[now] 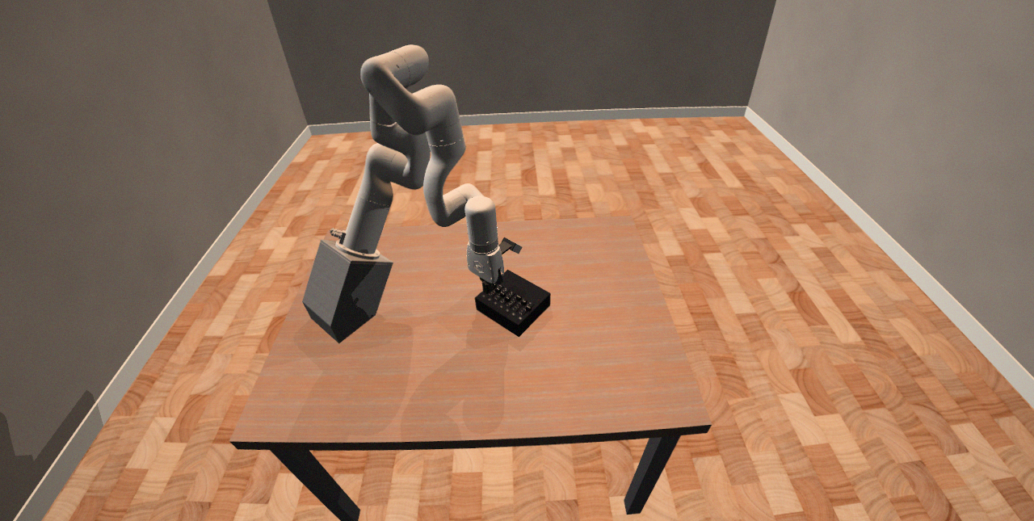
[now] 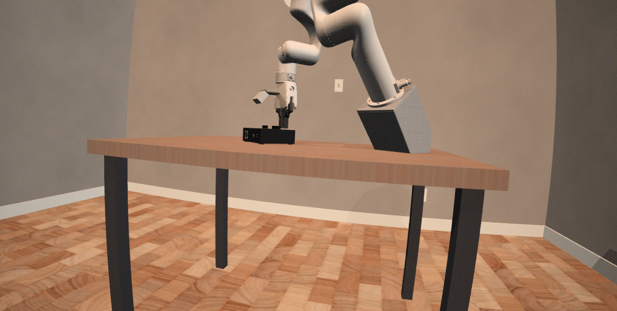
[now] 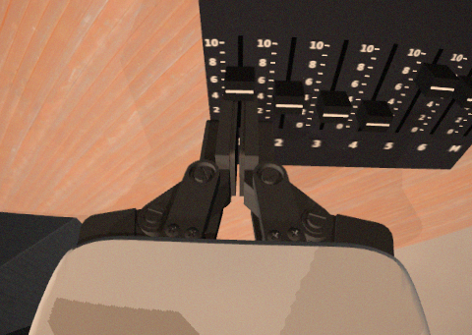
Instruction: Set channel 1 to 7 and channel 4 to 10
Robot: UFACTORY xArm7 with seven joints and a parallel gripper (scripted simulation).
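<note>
The black lighting desk (image 1: 513, 300) stands flat on the wooden table, and it also shows in the side view (image 2: 268, 135). In the wrist view the desk (image 3: 334, 1) has numbered faders with scales from 0 to 10. The channel 1 cap (image 3: 239, 85) has its line between marks 4 and 6. The channel 4 cap (image 3: 378, 115) sits low on its scale. My gripper (image 3: 240, 117) is shut with nothing between the fingers; the tips rest against the near side of the channel 1 cap. The gripper also shows in the top and exterior views (image 1: 493, 280) (image 2: 283, 124).
The channel 2 cap (image 3: 289, 98) and the channel 3 cap (image 3: 336, 106) sit low, right of my fingers. The channel 6 cap (image 3: 441, 80) stands higher. The robot's grey base block (image 1: 345, 286) stands on the table left of the desk.
</note>
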